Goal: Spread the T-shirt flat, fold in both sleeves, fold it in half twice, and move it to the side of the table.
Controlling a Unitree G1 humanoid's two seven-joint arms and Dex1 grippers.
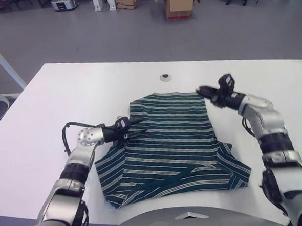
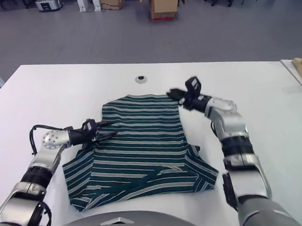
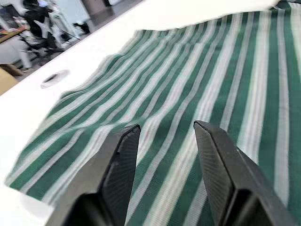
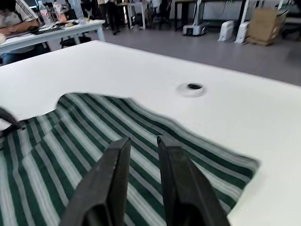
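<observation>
**Both grippers empty at the shirt's edges**

The striped T-shirt (image 1: 168, 148) lies on the white table (image 1: 63, 98), long axis six to twelve. The left gripper (image 1: 136, 126), fingers spread, hovers over its nine o'clock edge. Farther off, the right gripper (image 1: 203, 92), fingers slightly parted, sits at the one o'clock corner.

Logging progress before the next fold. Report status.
Left hand open over left edge of green-and-white striped cloth T-shirt. Right hand open, narrow gap, at far right corner. Shirt mid-table, near part creased. Beyond it, apart: small round grommet.

Ahead of me: round grey cable grommet (image 1: 164, 77), lying flush.
Far off: open brown cardboard box (image 1: 181, 1) on grey floor (image 1: 84, 35).
</observation>
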